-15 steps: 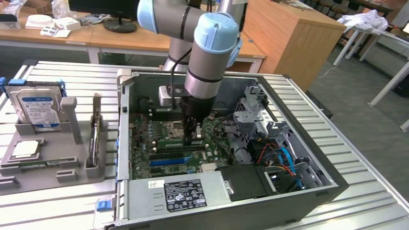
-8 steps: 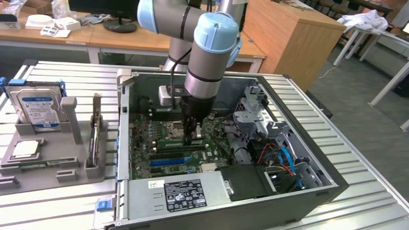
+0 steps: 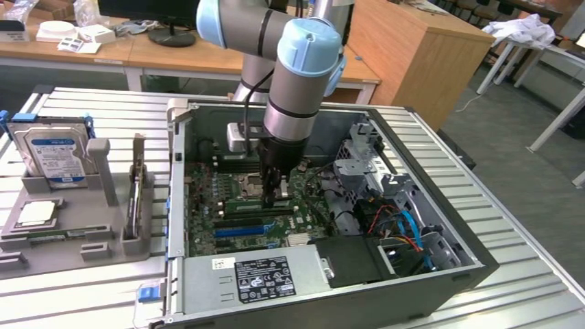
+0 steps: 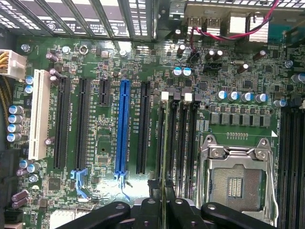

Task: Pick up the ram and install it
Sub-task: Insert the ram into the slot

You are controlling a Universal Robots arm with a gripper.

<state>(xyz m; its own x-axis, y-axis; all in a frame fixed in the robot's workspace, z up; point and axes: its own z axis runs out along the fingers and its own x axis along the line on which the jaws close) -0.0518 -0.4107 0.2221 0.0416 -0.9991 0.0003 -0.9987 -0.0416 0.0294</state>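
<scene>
The arm reaches down into the open computer case (image 3: 179,171) that lies on the slatted counter (image 3: 525,274). Its gripper (image 3: 271,199) hangs just above the green motherboard (image 3: 208,199), near the middle of the board. The fingers (image 4: 112,214) stand narrow, pinched on the ram (image 3: 246,203). This is a thin green stick that pokes out from between them toward the exterior view's left, lying level and close to the board.

In the wrist view the stick shows edge-on between the finger bases, in line with the dark memory slots (image 4: 180,143). The slots run between the blue slot (image 4: 123,126) and the empty processor socket (image 4: 236,179). Whether the stick sits in a slot cannot be told.

Well apart, at the exterior view's left, a grey holder (image 3: 103,229) carries the hard drive (image 3: 55,156) and the square processor chip (image 3: 37,214).
</scene>
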